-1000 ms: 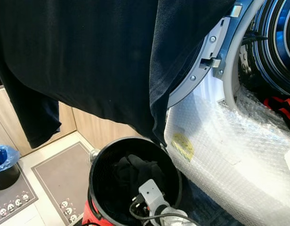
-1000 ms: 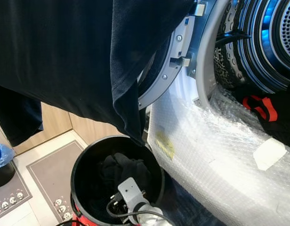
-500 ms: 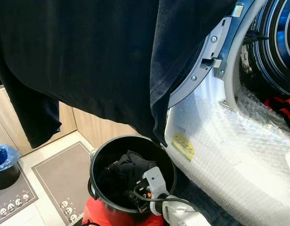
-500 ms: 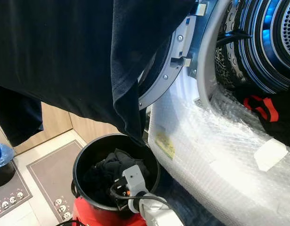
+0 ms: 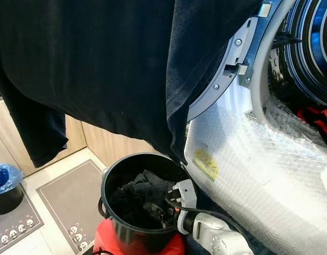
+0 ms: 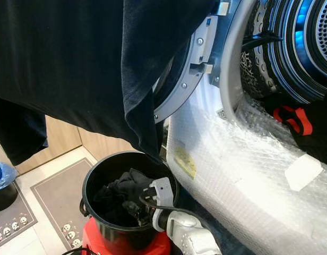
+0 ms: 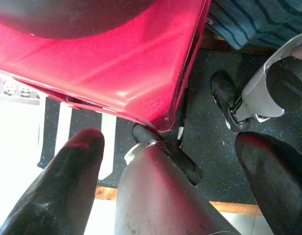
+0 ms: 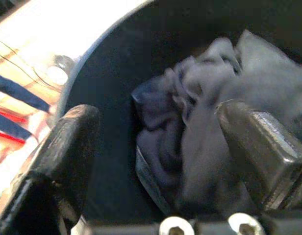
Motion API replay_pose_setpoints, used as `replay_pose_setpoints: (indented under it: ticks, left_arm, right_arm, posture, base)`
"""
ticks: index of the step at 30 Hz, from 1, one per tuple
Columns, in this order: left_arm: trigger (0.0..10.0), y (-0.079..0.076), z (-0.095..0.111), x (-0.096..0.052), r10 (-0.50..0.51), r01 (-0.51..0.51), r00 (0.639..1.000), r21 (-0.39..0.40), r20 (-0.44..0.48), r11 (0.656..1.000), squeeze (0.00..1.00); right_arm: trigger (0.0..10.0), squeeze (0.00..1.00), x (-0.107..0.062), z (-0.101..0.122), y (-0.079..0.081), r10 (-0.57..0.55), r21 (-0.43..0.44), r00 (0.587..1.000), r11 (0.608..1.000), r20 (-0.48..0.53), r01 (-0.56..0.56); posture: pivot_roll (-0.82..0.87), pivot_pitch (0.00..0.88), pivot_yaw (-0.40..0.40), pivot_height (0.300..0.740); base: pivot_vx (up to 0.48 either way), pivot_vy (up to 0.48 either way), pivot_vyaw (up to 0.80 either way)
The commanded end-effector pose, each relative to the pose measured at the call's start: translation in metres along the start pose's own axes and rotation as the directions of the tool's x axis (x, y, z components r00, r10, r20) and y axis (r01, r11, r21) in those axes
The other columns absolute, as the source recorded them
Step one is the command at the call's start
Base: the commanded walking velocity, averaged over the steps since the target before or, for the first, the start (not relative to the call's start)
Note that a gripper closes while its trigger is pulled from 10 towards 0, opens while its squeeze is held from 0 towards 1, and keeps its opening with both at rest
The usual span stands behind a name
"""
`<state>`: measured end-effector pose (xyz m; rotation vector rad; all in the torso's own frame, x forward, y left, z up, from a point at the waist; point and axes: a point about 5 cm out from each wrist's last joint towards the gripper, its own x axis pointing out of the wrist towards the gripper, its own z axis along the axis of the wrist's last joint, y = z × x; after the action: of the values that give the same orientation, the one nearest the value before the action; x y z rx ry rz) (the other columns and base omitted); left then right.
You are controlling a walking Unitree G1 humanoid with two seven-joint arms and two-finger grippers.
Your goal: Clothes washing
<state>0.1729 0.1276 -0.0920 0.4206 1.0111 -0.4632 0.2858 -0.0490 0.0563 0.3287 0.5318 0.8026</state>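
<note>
The right gripper (image 8: 156,147) is inside the black bucket (image 5: 113,183), jaws spread wide on either side of the crumpled dark clothes (image 8: 200,122), positioned to close on them. The left gripper (image 7: 170,161) hangs idle by the red base (image 7: 107,58), jaws apart and empty. Beyond, a dark garment (image 5: 100,64) drapes over the open washer door (image 5: 230,69); the drum (image 6: 307,48) is beside it. Compared with one second ago, the right arm has risen a little.
</note>
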Motion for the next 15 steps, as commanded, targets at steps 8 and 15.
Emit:
replay_pose_setpoints:
  ticks: [8, 15]
  left_arm:
    - [10.0, -0.0022, -0.0021, 0.0001, -0.012, 0.012, 1.000, 0.019, -0.016, 1.000, 0.00]
    - [10.0, -0.0022, -0.0021, 0.0001, -0.012, 0.012, 1.000, 0.019, -0.016, 1.000, 0.00]
  right_arm:
    - [10.0, 0.00, -0.0489, 0.1355, 0.0399, 0.574, -0.082, 0.582, 0.749, 0.575, -0.658]
    - [10.0, 0.00, -0.0489, 0.1355, 0.0399, 0.574, -0.082, 0.582, 0.749, 0.575, -0.658]
  posture:
    - [-0.01, 0.000, -0.072, 0.740]
    - [-0.01, 0.000, -0.072, 0.740]
  base:
    - [0.000, 0.000, 0.00]
    - [0.000, 0.000, 0.00]
